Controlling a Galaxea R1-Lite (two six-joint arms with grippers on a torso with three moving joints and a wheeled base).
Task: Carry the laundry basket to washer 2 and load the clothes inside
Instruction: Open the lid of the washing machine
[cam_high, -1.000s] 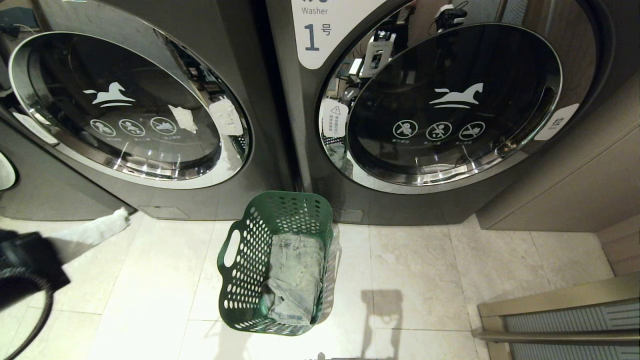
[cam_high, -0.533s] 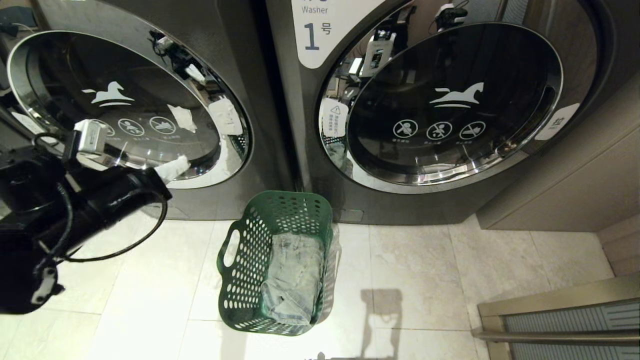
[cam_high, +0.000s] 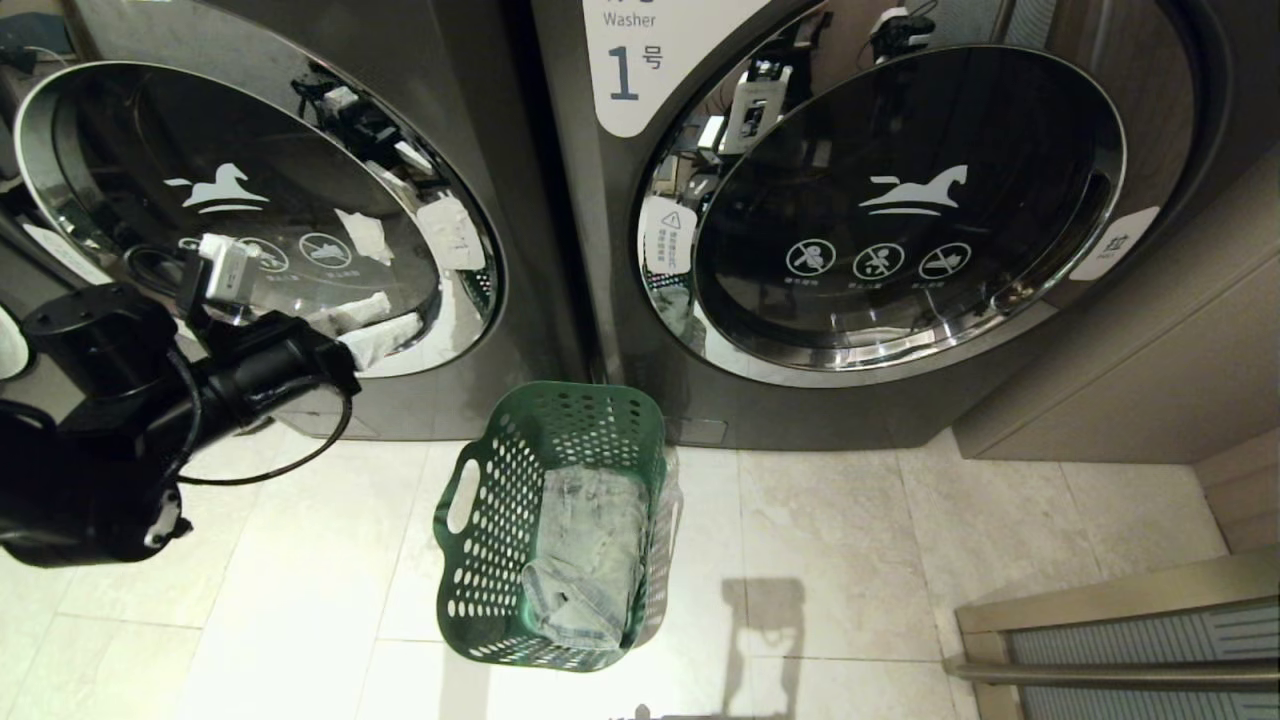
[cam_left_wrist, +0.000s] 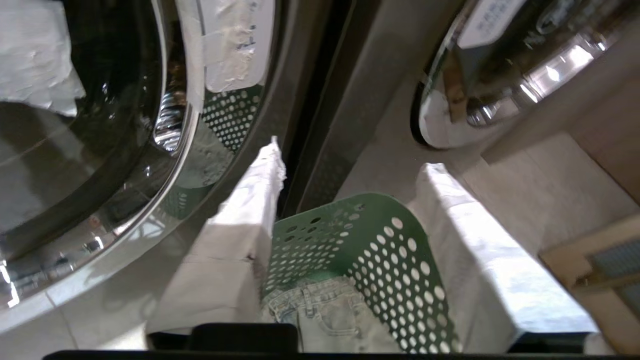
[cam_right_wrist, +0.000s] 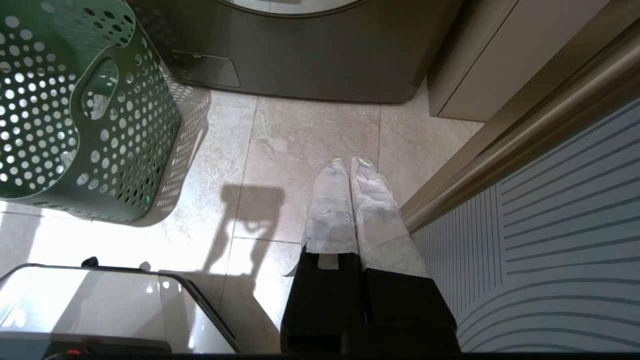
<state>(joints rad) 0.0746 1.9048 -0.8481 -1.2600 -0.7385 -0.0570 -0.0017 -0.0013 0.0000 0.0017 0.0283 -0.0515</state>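
The dark green laundry basket (cam_high: 480, 520) stands on the tiled floor before the gap between two grey washers. The clothes (cam_high: 590, 550), folded pale denim, lie inside it. The left washer (cam_high: 250, 200) has its round door shut and its number out of view, so I cannot tell whether it is washer 2. My left gripper (cam_high: 375, 328) hangs open and empty at that door's lower right rim, above and left of the basket. Its wrist view looks down between the white-wrapped fingers (cam_left_wrist: 250, 200) onto the basket (cam_left_wrist: 380, 240) and denim (cam_left_wrist: 330, 320). My right gripper (cam_right_wrist: 350, 162) is shut, low over the floor to the right of the basket (cam_right_wrist: 100, 125).
The right washer (cam_high: 900, 200) carries a label with the numeral 1. A wooden cabinet (cam_high: 1150, 350) stands to its right, and a ribbed panel with a metal rail (cam_high: 1120, 640) lies at the lower right. White tape patches (cam_high: 450, 235) sit on the left washer's door.
My left arm has come down and reached forward from the lower left toward the left washer's door rim, and its fingers have parted. The basket and the right arm stayed put.
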